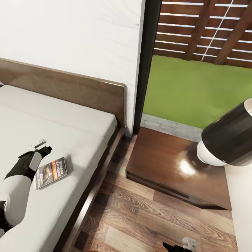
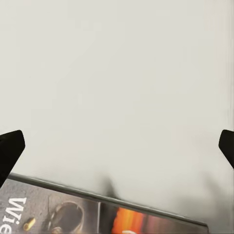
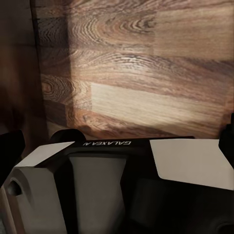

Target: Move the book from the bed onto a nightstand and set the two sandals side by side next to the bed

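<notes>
The book (image 1: 51,172) lies flat on the off-white mattress of the bed (image 1: 70,129), near its right edge, cover up with an orange band. My left gripper (image 1: 41,146) hovers just over the mattress at the book's far left corner. In the left wrist view its black fingertips (image 2: 9,152) stand wide apart with bare mattress between them, and the book's edge (image 2: 97,212) lies just short of them. The nightstand (image 1: 164,164) stands right of the bed, with a lamp (image 1: 227,140) hanging above it. My right gripper (image 3: 119,144) hangs low over the wood floor, open and holding nothing. The sandals are out of view.
A strip of wood-plank floor (image 1: 140,217) runs between the bed frame and the nightstand. Behind the nightstand a black-framed window (image 1: 196,87) shows grass and a slatted fence. In the right wrist view my own base (image 3: 122,190) sits below the gripper.
</notes>
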{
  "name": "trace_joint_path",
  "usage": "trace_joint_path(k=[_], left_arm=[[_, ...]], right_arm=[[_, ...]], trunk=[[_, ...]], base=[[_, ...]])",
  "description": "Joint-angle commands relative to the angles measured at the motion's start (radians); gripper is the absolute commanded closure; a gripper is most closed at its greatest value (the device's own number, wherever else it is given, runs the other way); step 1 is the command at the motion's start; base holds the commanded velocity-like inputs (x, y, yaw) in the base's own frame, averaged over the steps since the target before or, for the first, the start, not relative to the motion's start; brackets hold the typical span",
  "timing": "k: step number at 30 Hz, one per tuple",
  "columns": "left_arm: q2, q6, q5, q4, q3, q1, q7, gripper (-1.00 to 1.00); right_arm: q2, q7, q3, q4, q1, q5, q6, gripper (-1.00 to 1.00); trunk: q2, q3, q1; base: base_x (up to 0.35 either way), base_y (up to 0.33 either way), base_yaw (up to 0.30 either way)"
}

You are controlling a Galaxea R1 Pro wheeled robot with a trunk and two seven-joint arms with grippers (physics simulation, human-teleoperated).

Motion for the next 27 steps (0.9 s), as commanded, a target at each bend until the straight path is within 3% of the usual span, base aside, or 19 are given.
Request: trace_joint_path(k=[1, 9, 27], left_arm=[[-0.001, 0.004, 0.01, -0.002, 0.0, 0.0, 0.005, -1.0], [-0.002, 0.004, 0.01, -0.002, 0.0, 0.0, 0.005, -1.0], [-0.002, 0.004, 0.01, -0.002, 0.0, 0.0, 0.005, -1.0]], right_arm=[[0.0, 0.003, 0.001, 0.001, -0.001, -0.003, -0.002, -1.0], [-0.001, 0.003, 0.001, 0.001, -0.001, -0.003, -0.002, -1.0], [-0.001, 0.003, 0.001, 0.001, -0.001, -0.003, -0.002, -1.0]], trunk=[[0.0, -0.001, 0.0], [0.0, -0.001, 0.0], [-0.126, -0.057, 0.069]], base=[[0.007, 0.002, 0.0], [0.001, 0.0, 0.0], [0.0, 0.0, 0.0]])
